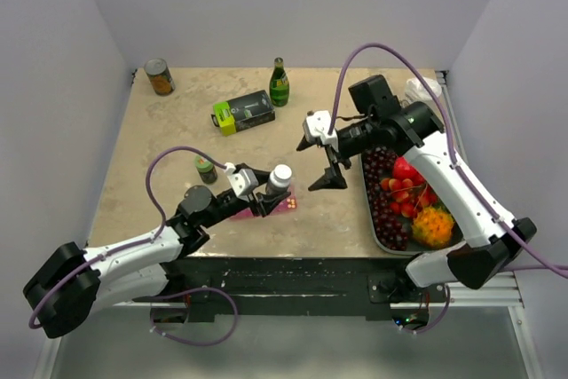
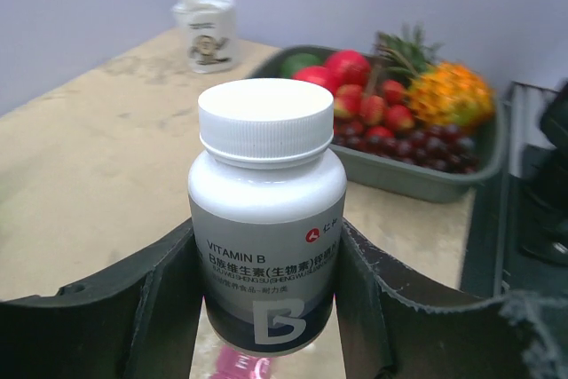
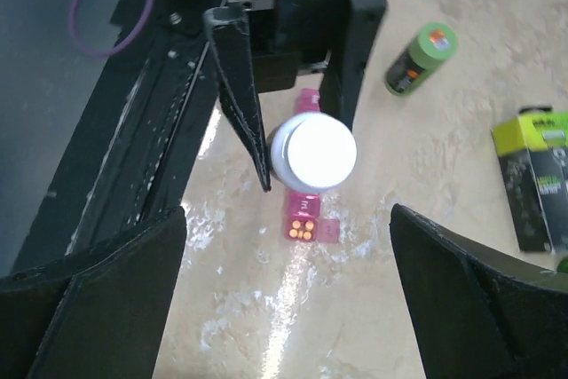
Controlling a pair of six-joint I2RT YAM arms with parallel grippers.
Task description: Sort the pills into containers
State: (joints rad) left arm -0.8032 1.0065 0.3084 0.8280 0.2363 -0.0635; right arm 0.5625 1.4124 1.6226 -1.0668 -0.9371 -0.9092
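Note:
My left gripper (image 1: 264,194) is shut on a white-capped Vitamin B bottle (image 1: 280,176) and holds it upright well above the table. In the left wrist view the bottle (image 2: 266,122) fills the space between the fingers (image 2: 160,299). The pink pill-organiser strip (image 1: 287,206) lies on the table under and beside the bottle. In the right wrist view the strip (image 3: 308,205) has its end compartment open, with several orange pills (image 3: 302,229) inside. A bit of the strip shows below the bottle (image 2: 235,366). My right gripper (image 1: 329,175) is open and empty, hovering right of the bottle (image 3: 312,152).
A dark tray (image 1: 367,206) of fruit lies at the right edge and shows in the left wrist view (image 2: 426,179). At the back stand a can (image 1: 160,77), a green bottle (image 1: 280,83) and a green-black box (image 1: 244,113). A small green-capped jar (image 1: 206,169) stands left of my left gripper.

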